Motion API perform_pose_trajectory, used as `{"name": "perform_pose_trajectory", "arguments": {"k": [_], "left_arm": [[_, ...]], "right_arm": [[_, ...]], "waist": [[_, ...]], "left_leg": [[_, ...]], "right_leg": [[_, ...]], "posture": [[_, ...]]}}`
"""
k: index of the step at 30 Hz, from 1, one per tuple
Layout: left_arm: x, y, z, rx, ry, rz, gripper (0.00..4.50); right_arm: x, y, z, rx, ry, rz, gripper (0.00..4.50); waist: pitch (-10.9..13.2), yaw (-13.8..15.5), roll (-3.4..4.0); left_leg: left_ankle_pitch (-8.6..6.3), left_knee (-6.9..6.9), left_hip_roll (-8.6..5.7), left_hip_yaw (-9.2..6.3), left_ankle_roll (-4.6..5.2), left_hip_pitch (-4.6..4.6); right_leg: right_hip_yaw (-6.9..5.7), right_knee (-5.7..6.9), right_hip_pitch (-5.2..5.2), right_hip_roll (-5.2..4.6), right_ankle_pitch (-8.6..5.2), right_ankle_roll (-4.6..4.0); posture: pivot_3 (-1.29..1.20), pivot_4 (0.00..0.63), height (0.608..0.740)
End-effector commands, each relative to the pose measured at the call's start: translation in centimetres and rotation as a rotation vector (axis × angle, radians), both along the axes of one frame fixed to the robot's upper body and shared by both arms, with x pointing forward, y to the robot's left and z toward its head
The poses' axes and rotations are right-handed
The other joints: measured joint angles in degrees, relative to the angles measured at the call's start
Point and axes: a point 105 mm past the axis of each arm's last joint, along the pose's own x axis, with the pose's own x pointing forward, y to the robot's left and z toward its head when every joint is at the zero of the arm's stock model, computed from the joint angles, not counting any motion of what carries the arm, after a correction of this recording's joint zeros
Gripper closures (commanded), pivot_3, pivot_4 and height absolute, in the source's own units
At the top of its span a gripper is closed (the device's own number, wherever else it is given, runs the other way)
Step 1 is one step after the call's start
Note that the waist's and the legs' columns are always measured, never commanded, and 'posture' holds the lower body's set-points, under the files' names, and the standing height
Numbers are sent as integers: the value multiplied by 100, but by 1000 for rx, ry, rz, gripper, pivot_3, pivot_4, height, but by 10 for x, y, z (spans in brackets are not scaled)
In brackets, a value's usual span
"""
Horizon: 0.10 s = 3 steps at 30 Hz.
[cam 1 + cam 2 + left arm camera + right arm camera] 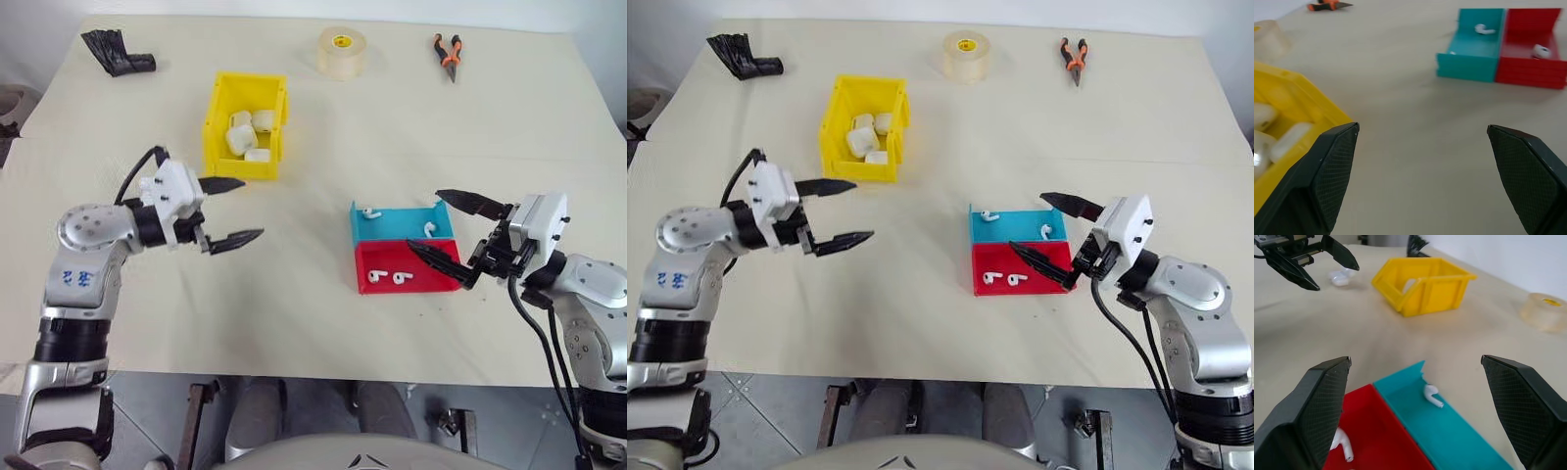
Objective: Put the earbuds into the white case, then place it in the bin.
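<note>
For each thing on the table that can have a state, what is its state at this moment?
Left tool: open, empty.
Right tool: open, empty.
Yellow bin: holds several white cases.
Blue tray: holds two earbuds.
Red tray: holds two earbuds.
Pliers: handles slightly spread.
Tape roll: lying flat.

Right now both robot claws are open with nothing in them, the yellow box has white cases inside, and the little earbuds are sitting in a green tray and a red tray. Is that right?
Almost. No tray is green: the earbuds lie in a blue tray and a red tray, as the left eye view shows. The rest holds: the left gripper and right gripper are open and empty, and the yellow bin holds white cases.
</note>
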Motion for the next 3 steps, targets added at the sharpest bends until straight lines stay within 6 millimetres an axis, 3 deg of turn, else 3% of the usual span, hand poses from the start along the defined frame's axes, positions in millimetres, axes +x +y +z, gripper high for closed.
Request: {"name": "perform_pose_trajectory", "arguments": {"k": [1,3], "left_arm": [[-11,5,15,-7,-99,-42,38],[-9,4,12,0,-123,-37,38]], "right_arm": [[-3,-10,5,-11,-18,-6,0],[-3,-12,2,-23,-10,-5,0]], "waist": [[0,15,0],[0,36,0]], "left_leg": [[0,-1,0,-1,1,1],[-1,0,0,1,1,0]], "right_leg": [[0,0,0,0,0,0],[0,-2,1,0,0,0]], "posture": [[0,150,740],[0,150,740]]}}
